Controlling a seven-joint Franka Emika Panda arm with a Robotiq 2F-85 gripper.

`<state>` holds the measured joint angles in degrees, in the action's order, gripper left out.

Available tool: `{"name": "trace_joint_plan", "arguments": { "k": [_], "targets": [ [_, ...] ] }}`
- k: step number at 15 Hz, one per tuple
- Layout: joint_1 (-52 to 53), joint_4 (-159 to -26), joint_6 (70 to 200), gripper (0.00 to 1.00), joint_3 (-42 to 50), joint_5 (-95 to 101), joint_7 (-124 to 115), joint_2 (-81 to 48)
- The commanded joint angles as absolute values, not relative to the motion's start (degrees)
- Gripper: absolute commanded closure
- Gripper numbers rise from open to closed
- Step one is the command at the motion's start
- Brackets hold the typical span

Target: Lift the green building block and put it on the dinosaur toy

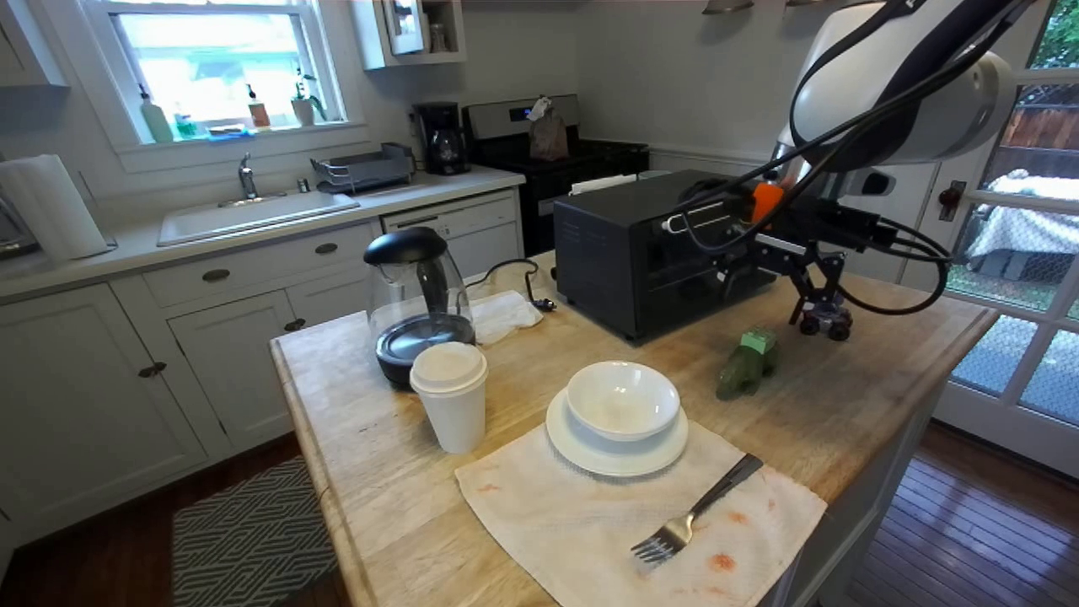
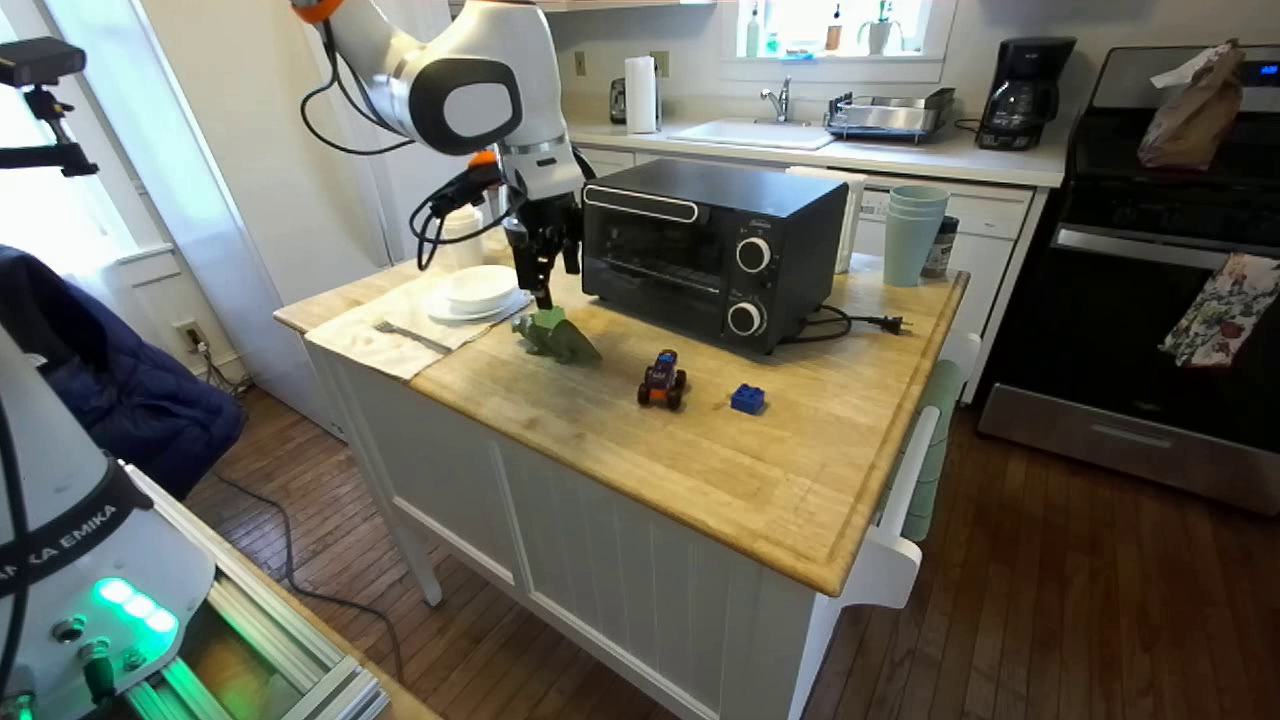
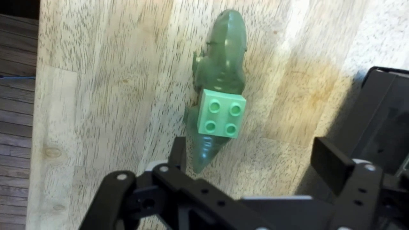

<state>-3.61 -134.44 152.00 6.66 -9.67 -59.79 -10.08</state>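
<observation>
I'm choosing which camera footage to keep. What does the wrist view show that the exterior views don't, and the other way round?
Only the wrist view: the four studs on the green block, clear enough to count.

Only the exterior views, and in both: the bowl on its plate, the fork and the sink.

Shared by all: the gripper, the tabletop, and the green block sitting on the dinosaur toy.

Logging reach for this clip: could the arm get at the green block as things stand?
Probably yes: the gripper is open, and nothing shows between it and the green block, which sits uncovered atop the dinosaur. The oven close by might crowd the approach.
</observation>
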Motion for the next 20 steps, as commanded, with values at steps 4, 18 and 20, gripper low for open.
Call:
{"name": "trace_joint_plan", "arguments": {
  "k": [4, 18, 20],
  "targets": [
    [-4.47, -135.31, 148.20, 0.00, 6.02, -13.95, -47.42, -5.63],
    [-5.58, -135.08, 139.70, 0.00, 7.00, -13.06, -31.93, 0.08],
    [-5.91, -135.12, 137.90, 0.00, 7.22, -11.67, -30.43, 0.81]
  ]
}}
